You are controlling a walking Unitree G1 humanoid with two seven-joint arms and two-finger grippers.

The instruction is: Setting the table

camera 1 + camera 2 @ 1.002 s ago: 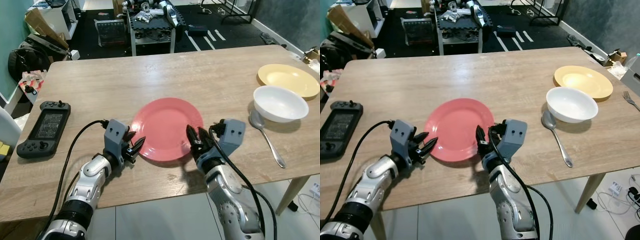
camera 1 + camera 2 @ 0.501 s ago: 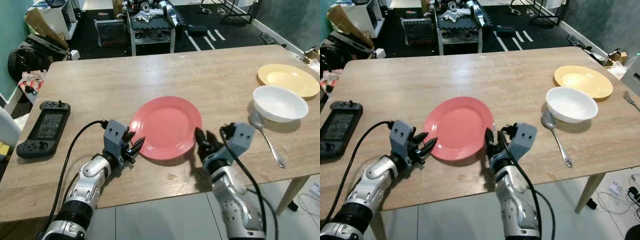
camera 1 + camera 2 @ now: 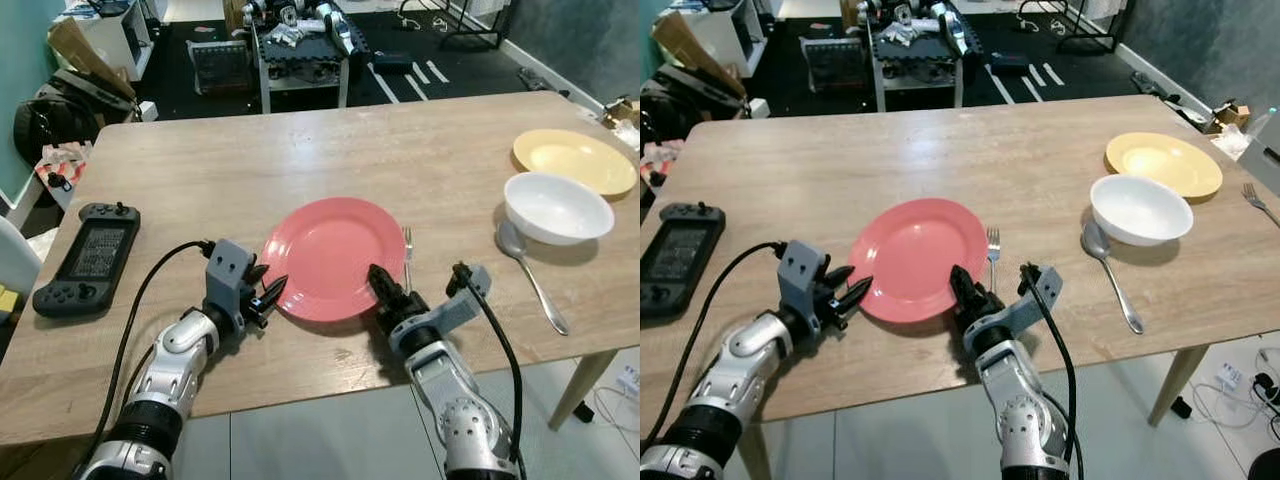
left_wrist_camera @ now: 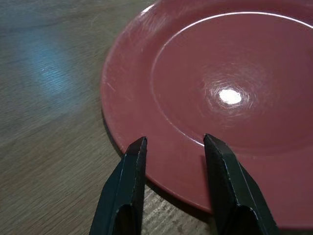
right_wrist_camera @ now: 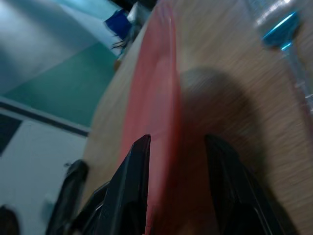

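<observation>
Eye views: red plate (image 3: 335, 257) at table's (image 3: 300, 150) near-centre, fork (image 3: 992, 245) just beside its right rim. Left gripper (image 3: 264, 297) and right gripper (image 3: 382, 287) flank near rim — right gripper looks set to grasp the plate; next likely grip and lift.

Left wrist view: fingers (image 4: 128, 186) apart, straddling rim.

Right wrist view: blurred; fingers (image 5: 132, 191) apart, contact unclear.
</observation>
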